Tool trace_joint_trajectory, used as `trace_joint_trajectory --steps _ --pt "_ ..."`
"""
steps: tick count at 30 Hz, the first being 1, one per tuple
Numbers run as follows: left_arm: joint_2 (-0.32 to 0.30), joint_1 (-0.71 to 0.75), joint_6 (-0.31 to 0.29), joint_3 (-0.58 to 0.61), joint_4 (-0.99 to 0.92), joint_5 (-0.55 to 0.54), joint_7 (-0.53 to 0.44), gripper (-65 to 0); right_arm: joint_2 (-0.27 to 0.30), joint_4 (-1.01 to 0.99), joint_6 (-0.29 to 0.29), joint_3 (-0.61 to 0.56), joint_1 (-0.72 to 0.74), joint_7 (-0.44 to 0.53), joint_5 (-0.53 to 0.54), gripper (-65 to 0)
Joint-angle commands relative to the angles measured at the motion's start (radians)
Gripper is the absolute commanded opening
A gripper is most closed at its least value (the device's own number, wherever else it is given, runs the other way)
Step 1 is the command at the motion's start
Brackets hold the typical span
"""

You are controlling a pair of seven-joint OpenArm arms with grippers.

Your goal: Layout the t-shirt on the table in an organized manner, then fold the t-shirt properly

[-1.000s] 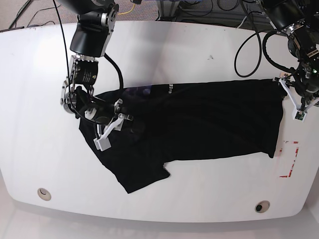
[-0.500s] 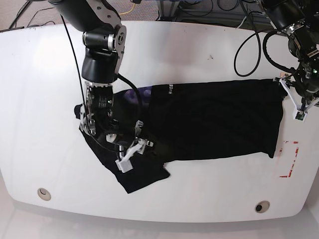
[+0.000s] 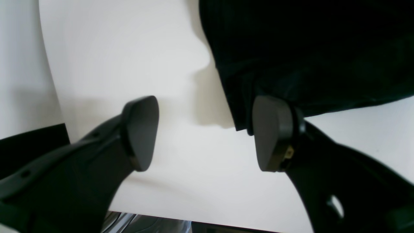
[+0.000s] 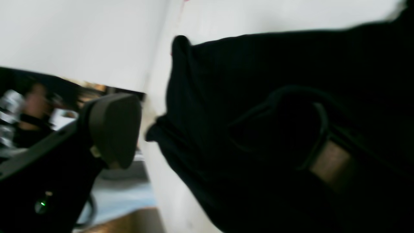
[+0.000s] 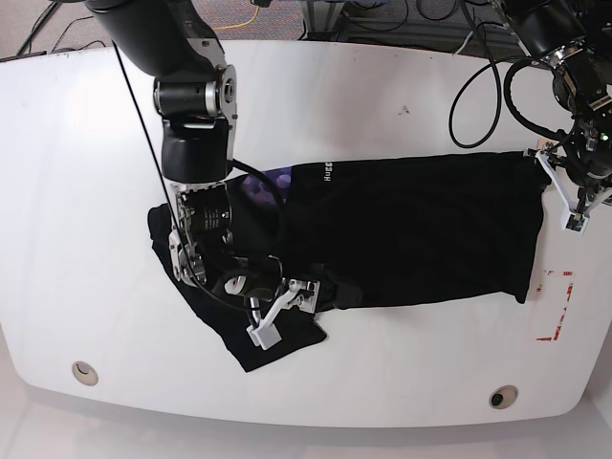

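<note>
The laying-out step is judged to be in hand, with no fold yet made. The t-shirt (image 5: 382, 234) is spread lengthwise across the middle of the table (image 5: 316, 105), its hem end close to the right edge, just beside the red tape outline (image 5: 557, 306). Its sleeve end is bunched toward the front-left part of the surface, with one sleeve lying crooked toward the front edge.

The right gripper (image 5: 283, 309) is held well above that crooked sleeve. In the right wrist view its jaws are seen standing wide apart, with cloth lying beneath them and nothing clamped; it is taken as released. The left gripper (image 5: 570, 194) is held at the hem corner near the right edge. In the left wrist view its two pads (image 3: 140, 132) are parted, the cloth corner lies just behind one of them, and bare table shows between them, so nothing is gripped there either.

The next move is judged to call for a fresh pinch on the sleeve or shoulder edge, and for a pull outward toward the left edge until the wrinkles flatten. The hem corner would need to be pinned so that the body is not dragged along.

Much is hard to make out. The black cloth swallows its own creases, so layers cannot be told apart. The right wrist view is blurred, and its far finger is nearly lost against the shirt. The sleeve nearer the back edge is covered by the right arm.
</note>
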Motion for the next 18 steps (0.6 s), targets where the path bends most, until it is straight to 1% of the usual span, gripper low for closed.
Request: trace_joint_trajectory --steps 1,4,9,14,16,18 --pt "-0.018 -0.014 -0.001 -0.004 0.014 -0.004 -0.014 -22.2 0.038 0.019 0.007 -0.056 0.060 0.019 0.027 0.0" --pt "-0.018 -0.014 -0.001 -0.004 0.014 -0.004 -0.014 -22.2 0.063 0.029 0.007 -0.113 0.074 0.019 0.025 0.0" --pt "-0.018 -0.014 -0.001 -0.004 0.013 -0.004 -0.014 -22.2 0.123 0.081 0.007 -0.226 0.093 0.019 0.025 0.0" --pt "-0.018 -0.014 -0.001 -0.004 0.013 -0.004 -0.014 -22.2 0.166 0.143 0.004 -0.289 0.102 0.019 0.025 0.0" --pt "-0.018 -0.014 -0.001 -0.004 0.013 -0.004 -0.014 -22.2 0.186 0.164 -0.011 -0.318 0.105 0.019 0.024 0.0" --pt "-0.018 -0.014 -0.001 -0.004 0.013 -0.004 -0.014 -22.2 0.206 0.181 -0.042 -0.358 0.128 0.019 0.019 0.0"
